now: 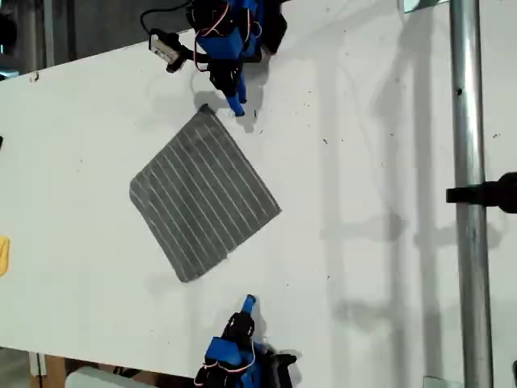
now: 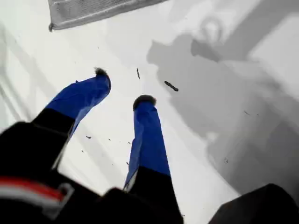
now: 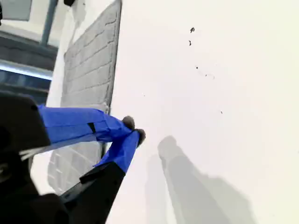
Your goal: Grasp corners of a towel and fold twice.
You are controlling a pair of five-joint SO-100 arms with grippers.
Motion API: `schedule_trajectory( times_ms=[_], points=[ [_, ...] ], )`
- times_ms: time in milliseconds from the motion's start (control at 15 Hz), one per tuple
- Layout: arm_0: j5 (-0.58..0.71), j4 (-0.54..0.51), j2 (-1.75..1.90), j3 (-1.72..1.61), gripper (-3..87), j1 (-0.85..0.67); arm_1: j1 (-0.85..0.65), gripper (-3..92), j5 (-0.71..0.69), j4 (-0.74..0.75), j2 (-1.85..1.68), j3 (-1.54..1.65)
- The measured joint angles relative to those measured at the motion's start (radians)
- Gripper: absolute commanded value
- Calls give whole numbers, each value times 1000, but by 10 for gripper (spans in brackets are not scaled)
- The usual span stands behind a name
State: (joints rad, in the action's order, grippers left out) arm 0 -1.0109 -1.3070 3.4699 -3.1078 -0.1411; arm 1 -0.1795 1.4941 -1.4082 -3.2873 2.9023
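Seen from the exterior view, the towel (image 1: 204, 195) lies flat like a diamond on the white table (image 1: 371, 202), between the two blue arms. In the first wrist view, my first gripper (image 2: 122, 88) hangs with jaws parted, empty, a corner (image 2: 51, 27) beyond it. In the second wrist view, my second gripper (image 3: 134, 130) has its tips together, empty, just beside the towel's edge.

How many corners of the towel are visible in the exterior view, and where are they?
4, none hidden: top corner beside the upper arm's gripper, one toward the exterior view's left, one toward its right, one at the bottom.
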Motion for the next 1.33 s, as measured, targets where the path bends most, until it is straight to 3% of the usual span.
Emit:
schedule_trajectory(
  times_ms=[600, 933, 1333],
  points=[
    [0, 0, 0, 0, -26, 0, -2, 160, 0, 0, 0, 0],
    [0, 0, 0, 0, -26, 0, -87, 156, 3, 0, 0, 0],
    [-29, 0, 0, 0, -26, -23, -58, 37, 3, 0, 0, 0]
  ],
)
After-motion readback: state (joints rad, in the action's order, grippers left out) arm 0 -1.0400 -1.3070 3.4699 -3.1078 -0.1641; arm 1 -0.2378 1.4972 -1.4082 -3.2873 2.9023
